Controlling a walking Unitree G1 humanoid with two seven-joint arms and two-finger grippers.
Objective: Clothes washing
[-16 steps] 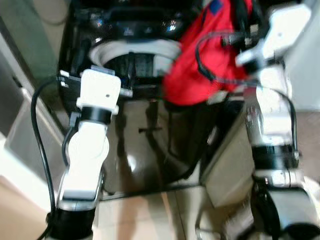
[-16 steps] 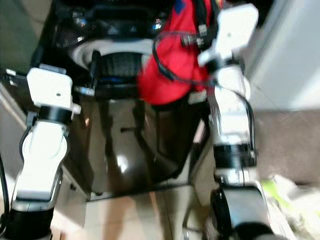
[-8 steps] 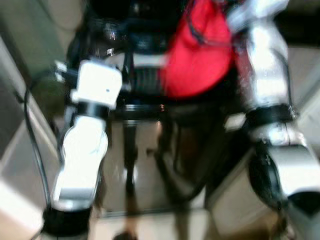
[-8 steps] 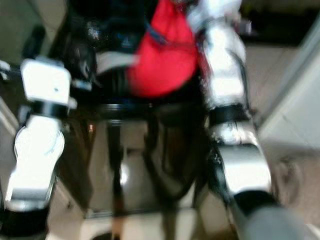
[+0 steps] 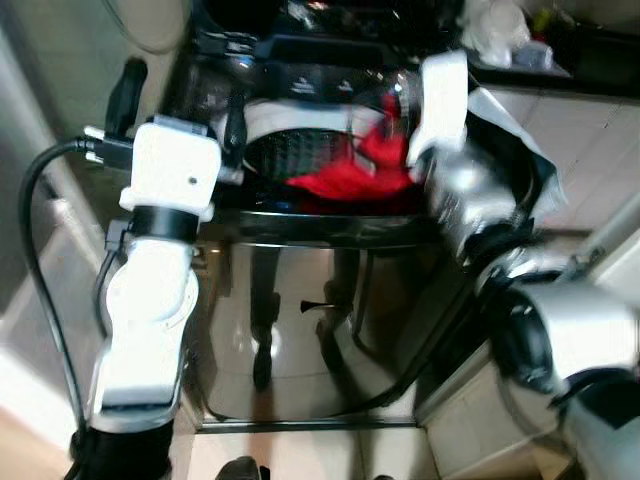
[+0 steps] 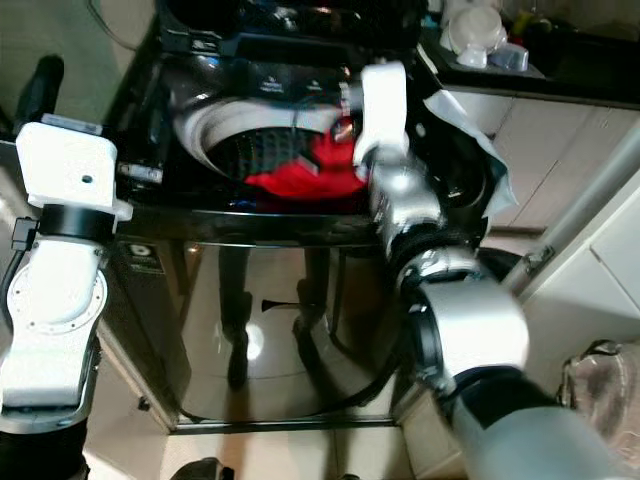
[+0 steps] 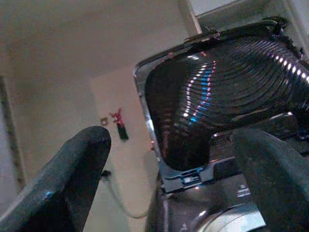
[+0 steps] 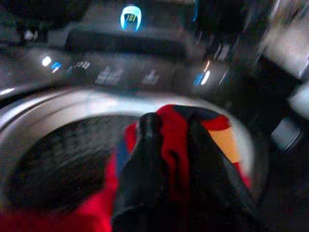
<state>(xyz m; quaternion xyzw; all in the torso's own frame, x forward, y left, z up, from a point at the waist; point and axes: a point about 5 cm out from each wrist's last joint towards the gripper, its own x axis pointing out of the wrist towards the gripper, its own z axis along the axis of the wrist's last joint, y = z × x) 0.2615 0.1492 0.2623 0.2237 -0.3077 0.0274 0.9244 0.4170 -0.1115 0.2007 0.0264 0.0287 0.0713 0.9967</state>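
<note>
since a second ago the red garment (image 6: 300, 170) has gone from hanging above the machine's front edge down into the drum. it now lies inside the open top-loading washing machine (image 6: 260, 300), at about 3 o'clock of the round white-rimmed drum (image 6: 215, 130). right gripper (image 8: 169, 140) is over the drum, its black fingers pinched on the red cloth. left gripper (image 7: 174, 159) is raised at the drum's 9 o'clock side, fingers spread wide, holding nothing.
</note>
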